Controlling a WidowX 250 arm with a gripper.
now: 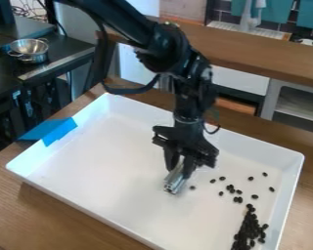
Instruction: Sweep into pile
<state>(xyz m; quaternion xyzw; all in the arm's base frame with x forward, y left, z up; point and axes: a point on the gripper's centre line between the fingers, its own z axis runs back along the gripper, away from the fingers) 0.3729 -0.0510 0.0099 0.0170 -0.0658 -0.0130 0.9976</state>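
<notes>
A wooden table [61, 222] fills the lower part of the camera view, and on it lies a big white rectangular tray [107, 161] with raised walls, set at a slant. The black robot arm [185, 63] enters at the top left and bends down over the middle of the tray. Behind the table runs a long wooden counter [251, 56], and off to the left is a dark work surface [67, 49]. At the arm's lower end hangs the black gripper [179, 170], pointing down, its two fingers closed in around a short, silvery metal tool, one on each side. A piece of bright blue tape [55, 132] is folded over the tray's left wall. The main pile of small, dark, bean-like pieces [249, 227] lies inside the tray near its lower right corner, in a long heap well apart from the gripper, to its right and nearer the viewer. A shiny metal bowl [30, 49] sits on the dark surface at the far left. The metal tool [175, 183] sticks out below the fingers, its lower end near the tray floor; I can't tell whether it touches. Smallest are the loose dark pieces [255, 197], scattered between the pile and the gripper and on toward the tray's right wall. One stray piece [192, 187] lies just beside the tool, on its right.
</notes>
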